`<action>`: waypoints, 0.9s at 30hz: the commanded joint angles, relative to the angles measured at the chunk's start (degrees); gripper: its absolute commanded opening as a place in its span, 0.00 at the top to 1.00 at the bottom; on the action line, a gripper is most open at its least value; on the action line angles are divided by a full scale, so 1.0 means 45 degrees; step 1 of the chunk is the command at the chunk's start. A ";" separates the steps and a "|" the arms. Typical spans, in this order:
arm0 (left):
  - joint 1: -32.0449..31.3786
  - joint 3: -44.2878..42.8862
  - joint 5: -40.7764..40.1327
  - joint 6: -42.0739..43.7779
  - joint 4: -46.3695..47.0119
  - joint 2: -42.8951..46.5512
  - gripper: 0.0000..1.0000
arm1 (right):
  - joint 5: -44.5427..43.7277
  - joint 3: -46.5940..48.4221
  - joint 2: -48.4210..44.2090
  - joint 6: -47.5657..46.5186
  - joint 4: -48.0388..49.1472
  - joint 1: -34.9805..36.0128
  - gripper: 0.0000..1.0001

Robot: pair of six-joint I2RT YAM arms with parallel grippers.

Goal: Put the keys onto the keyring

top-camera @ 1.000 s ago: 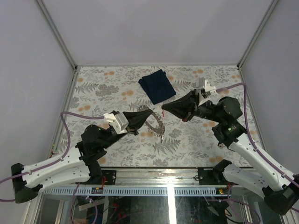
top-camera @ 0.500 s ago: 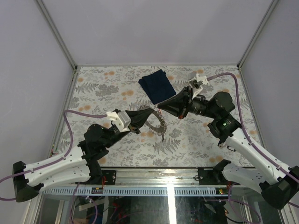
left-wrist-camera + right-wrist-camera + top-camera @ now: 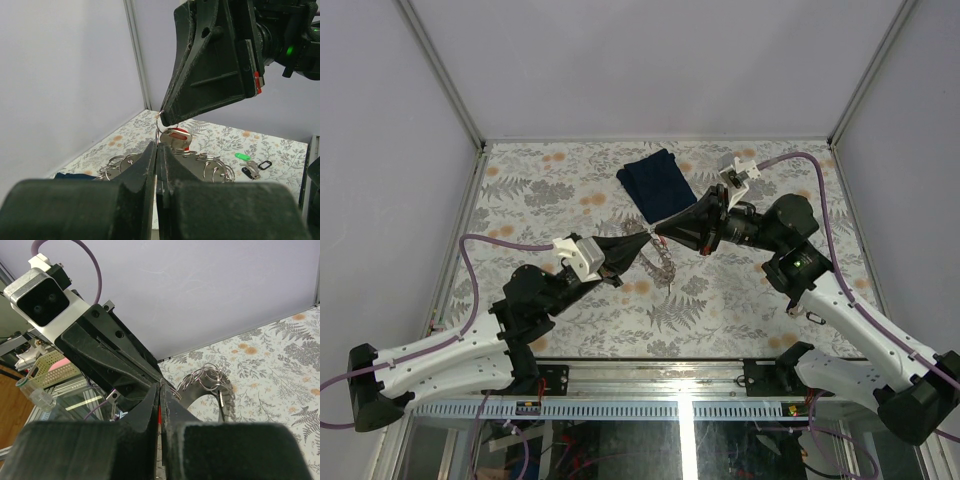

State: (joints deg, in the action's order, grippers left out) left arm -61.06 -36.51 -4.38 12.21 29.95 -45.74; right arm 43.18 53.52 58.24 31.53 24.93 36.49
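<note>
The keyring (image 3: pixel 661 266) is a silvery chain of linked rings hanging over the table between both arms. My left gripper (image 3: pixel 647 238) is shut on one thin ring of it; its tip shows in the left wrist view (image 3: pixel 159 146), with the ring chain (image 3: pixel 210 167) draped behind. My right gripper (image 3: pixel 659 233) is shut on a thin ring, with a red-headed key (image 3: pixel 177 136) hanging from it. The two tips nearly touch. A green key (image 3: pixel 243 156) and black keys (image 3: pixel 255 168) lie on the table.
A dark blue folded cloth (image 3: pixel 657 184) lies at the back centre of the floral table (image 3: pixel 540 190). Grey walls enclose the left, right and back. The metal frame rail (image 3: pixel 650 362) runs along the near edge.
My right gripper has moved left and my left gripper has hardly moved. Their tips now nearly meet, and the keyring still hangs above the table.
</note>
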 commanded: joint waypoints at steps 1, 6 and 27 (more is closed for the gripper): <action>0.0035 -0.0508 -0.0230 -0.0096 0.1337 0.0080 1.00 | 0.0054 0.0683 0.0074 0.0111 0.0388 0.0094 1.00; 0.0033 -0.0512 -0.0215 -0.0115 0.1313 0.0121 1.00 | -0.0377 0.0745 0.0027 -0.0045 0.0043 0.0094 1.00; 0.0035 -0.0442 0.0077 0.0070 0.1409 0.0177 1.00 | -0.1674 0.1075 -0.0154 -0.0307 -0.1605 0.0094 1.00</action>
State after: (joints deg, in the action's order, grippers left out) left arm -61.06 -36.53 -4.47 12.25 29.93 -45.74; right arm 37.91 54.92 58.33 30.83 18.26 36.51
